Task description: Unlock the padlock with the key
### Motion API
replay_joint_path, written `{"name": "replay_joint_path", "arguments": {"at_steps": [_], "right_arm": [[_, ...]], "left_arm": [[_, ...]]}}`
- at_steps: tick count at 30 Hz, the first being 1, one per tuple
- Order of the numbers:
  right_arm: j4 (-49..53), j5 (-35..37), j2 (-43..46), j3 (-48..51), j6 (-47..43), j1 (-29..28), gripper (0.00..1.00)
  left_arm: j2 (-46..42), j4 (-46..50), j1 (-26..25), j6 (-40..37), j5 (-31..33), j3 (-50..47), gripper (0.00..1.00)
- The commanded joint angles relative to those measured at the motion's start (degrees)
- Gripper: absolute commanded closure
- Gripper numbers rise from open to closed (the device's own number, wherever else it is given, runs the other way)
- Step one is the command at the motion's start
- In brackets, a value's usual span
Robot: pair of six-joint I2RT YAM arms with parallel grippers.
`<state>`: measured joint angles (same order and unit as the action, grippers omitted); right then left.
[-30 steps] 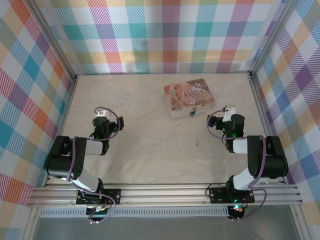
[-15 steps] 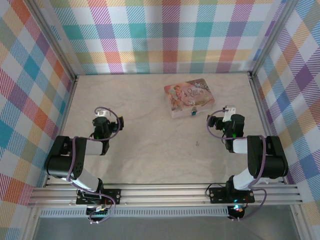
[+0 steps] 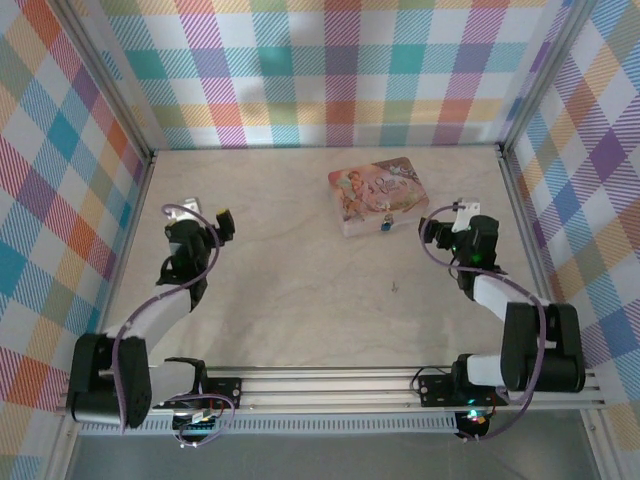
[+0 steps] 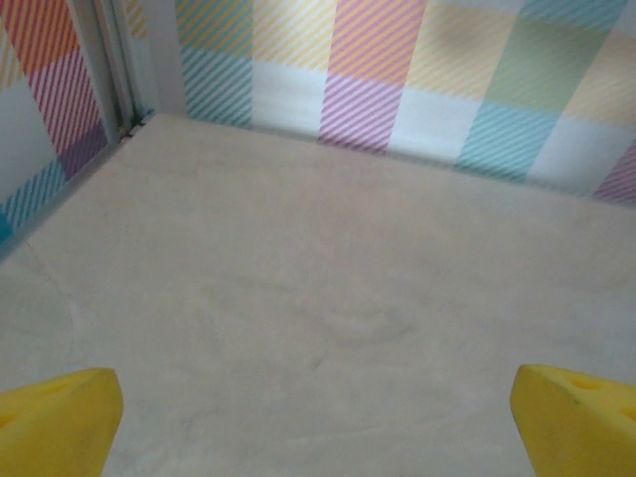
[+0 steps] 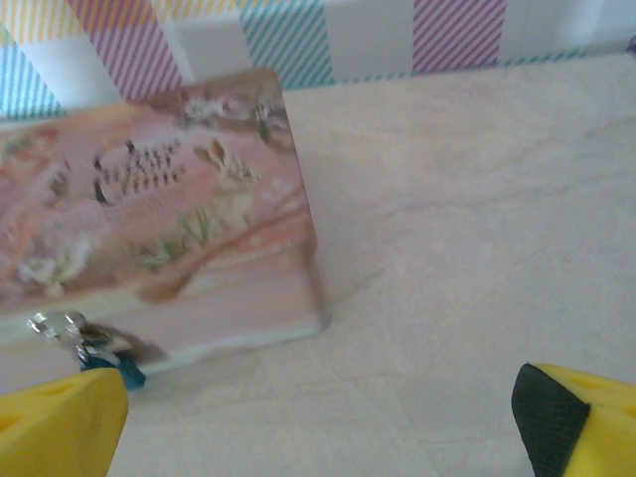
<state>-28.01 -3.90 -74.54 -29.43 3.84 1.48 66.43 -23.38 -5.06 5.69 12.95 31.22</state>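
Note:
The tiny blue padlock hangs by its silvery shackle from the front of the pink illustrated tin. In the right wrist view the padlock sits at the lower left, just above my left fingertip, with the tin behind it. No key can be made out lying on the table in front of the tin, between the two arms. My right gripper stands open just right of the tin. My left gripper is open over bare table at the left; its yellow fingertips hold nothing.
Plaid walls close in the table on the back and both sides, with metal posts in the corners. An aluminium rail carries both arm bases at the near edge. Bare beige table lies between the arms.
Both arms have risen higher over the table. The left gripper has moved mostly straight up; the right gripper has moved up less, beside the tin. Both stayed open.

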Motion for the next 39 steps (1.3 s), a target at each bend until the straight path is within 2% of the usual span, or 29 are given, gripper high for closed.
{"name": "replay_joint_path", "arguments": {"at_steps": [1, 6, 9, 11, 16, 20, 25, 34, 39], "right_arm": [[11.7, -2.9, 3.8, -3.8, 4.3, 0.2, 0.00], [22.1, -6.9, 2.4, -11.7, 8.7, 0.3, 0.00], [26.8, -11.2, -3.0, -19.2, 11.1, 1.3, 0.00], [28.8, -15.1, -7.4, -23.8, 13.7, 2.4, 0.00], [30.4, -16.8, -17.4, -31.2, 18.4, 3.6, 0.00], [32.3, -21.2, -24.6, -37.6, 19.5, 3.7, 0.00], [33.5, -24.7, -30.8, -42.6, 19.4, 3.7, 0.00], [32.7, -26.4, -37.0, -47.0, 19.4, 3.7, 0.00], [32.8, -30.5, -39.3, -49.3, 18.7, 3.6, 0.00]], "left_arm": [[-2.7, 16.0, 0.3, 8.8, -5.8, 6.2, 0.00], [1.4, 24.0, 0.0, 24.3, -17.6, 13.0, 0.00], [9.5, 30.4, -2.3, 26.3, -23.5, 20.9, 0.00], [14.3, 34.0, -5.1, 26.0, -24.8, 26.2, 0.00], [23.6, 29.3, -13.1, 29.3, -27.3, 32.4, 0.00], [32.8, 29.6, -18.0, 29.0, -28.2, 40.2, 0.00], [41.8, 28.1, -20.6, 30.3, -29.9, 48.0, 0.00], [56.7, 32.2, -24.3, 30.6, -33.2, 63.5, 0.00], [61.9, 35.6, -25.4, 30.5, -33.8, 70.4, 0.00]]}}
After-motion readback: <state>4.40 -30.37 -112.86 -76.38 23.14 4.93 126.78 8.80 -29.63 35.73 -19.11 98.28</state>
